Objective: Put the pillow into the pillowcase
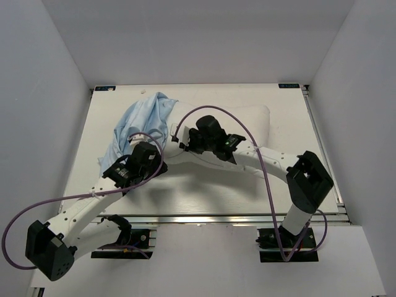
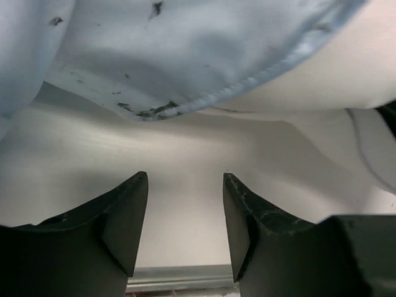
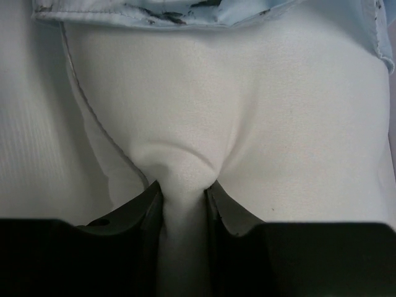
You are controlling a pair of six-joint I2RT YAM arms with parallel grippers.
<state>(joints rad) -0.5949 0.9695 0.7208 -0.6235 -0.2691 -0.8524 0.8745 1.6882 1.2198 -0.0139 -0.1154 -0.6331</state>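
At the left end of the plump cream stuffed pillow [image 1: 247, 124], the crumpled light-blue pillowcase [image 1: 143, 117] covers little, so most remains. The right gripper [image 3: 183, 198] pinches pillow cloth; the left gripper [image 2: 185, 216] gapes empty.

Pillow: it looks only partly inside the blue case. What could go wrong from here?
The right gripper pinches just a small fold of the pillow, so the fabric might slip free when pushed.
The left gripper is open and holds nothing, so the pillowcase could slide or bunch up instead of taking the pillow.
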